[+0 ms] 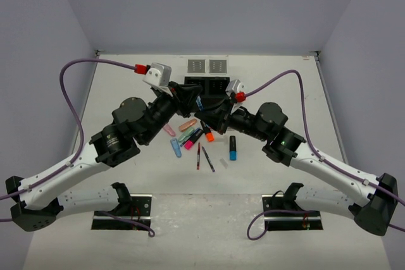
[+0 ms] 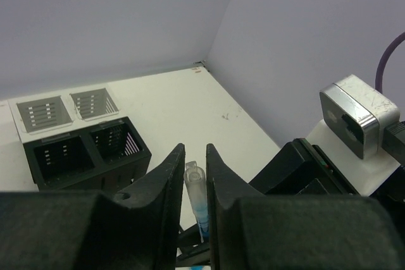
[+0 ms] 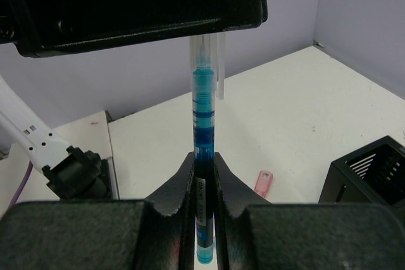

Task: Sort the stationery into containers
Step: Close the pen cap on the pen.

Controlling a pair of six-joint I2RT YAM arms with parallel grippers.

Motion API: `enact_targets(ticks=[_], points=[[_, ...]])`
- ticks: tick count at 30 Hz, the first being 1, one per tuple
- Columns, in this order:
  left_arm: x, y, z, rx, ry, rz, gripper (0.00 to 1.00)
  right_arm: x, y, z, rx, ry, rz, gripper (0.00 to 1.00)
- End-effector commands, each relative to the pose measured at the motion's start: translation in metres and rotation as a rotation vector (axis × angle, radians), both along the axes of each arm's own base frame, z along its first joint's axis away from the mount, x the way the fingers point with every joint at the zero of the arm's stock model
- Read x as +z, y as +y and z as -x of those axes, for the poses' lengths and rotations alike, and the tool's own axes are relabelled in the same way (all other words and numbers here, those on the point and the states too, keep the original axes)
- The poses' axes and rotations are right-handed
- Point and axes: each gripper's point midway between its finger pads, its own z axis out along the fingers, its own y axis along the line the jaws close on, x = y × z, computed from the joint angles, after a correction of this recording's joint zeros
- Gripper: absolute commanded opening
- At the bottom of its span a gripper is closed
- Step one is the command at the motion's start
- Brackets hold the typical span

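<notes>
at lower centre the right gripper (image 3: 204, 164) clamps the barrel of the blue pen (image 3: 202, 109), held upright in mid-air, its clear cap (image 2: 194, 174) between the jaws of the left gripper (image 2: 195, 150), whose pinch i cannot tell, so best seat them squarely before heading to the black box (image 2: 76, 175) beyond.

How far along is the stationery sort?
Done: nothing; black box and grey trays look empty. In hand: right gripper clamps blue pen, left gripper flanks its clear cap. Left: highlighters and pens loose on table.
</notes>
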Motion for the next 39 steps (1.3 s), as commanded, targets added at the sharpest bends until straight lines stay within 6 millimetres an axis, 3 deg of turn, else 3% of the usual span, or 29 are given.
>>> enact_targets(ticks=[1, 5, 10, 21, 26, 29, 30, 33, 35, 36, 37, 39], points=[[-0.006, -0.001, -0.005, -0.005, 0.008, -0.013, 0.07, 0.024, 0.000, 0.000, -0.002, -0.036, -0.048, 0.00], [-0.013, -0.007, -0.005, -0.028, 0.027, -0.024, 0.00, 0.036, -0.003, -0.009, -0.056, -0.023, -0.080, 0.00], [-0.038, -0.022, 0.000, -0.096, 0.078, -0.058, 0.00, 0.077, -0.012, -0.020, -0.136, -0.016, -0.188, 0.00], [-0.152, -0.043, 0.020, -0.194, 0.299, -0.142, 0.00, 0.171, -0.029, -0.037, -0.233, -0.095, -0.366, 0.00], [-0.176, -0.045, 0.033, -0.227, 0.333, -0.156, 0.00, 0.191, -0.029, -0.041, -0.233, -0.117, -0.389, 0.00], [-0.176, -0.034, 0.031, -0.186, 0.326, -0.163, 0.00, 0.170, -0.021, -0.040, -0.206, -0.102, -0.346, 0.00], [-0.165, -0.027, 0.029, -0.159, 0.303, -0.146, 0.00, 0.136, -0.011, -0.040, -0.175, -0.072, -0.293, 0.00], [-0.133, -0.016, 0.024, -0.124, 0.237, -0.143, 0.00, 0.099, 0.002, -0.030, -0.082, -0.047, -0.250, 0.00], [-0.093, -0.011, 0.021, -0.115, 0.159, -0.135, 0.00, 0.058, 0.013, -0.027, -0.038, 0.012, -0.197, 0.00], [-0.095, -0.011, 0.021, -0.115, 0.155, -0.155, 0.00, 0.048, 0.015, -0.027, -0.032, 0.025, -0.179, 0.00], [-0.070, -0.011, 0.020, -0.114, 0.123, -0.123, 0.00, 0.036, 0.019, -0.026, -0.013, 0.042, -0.160, 0.00], [-0.045, -0.010, 0.019, -0.114, 0.080, -0.111, 0.07, 0.017, 0.025, -0.030, -0.007, 0.066, -0.123, 0.00]])
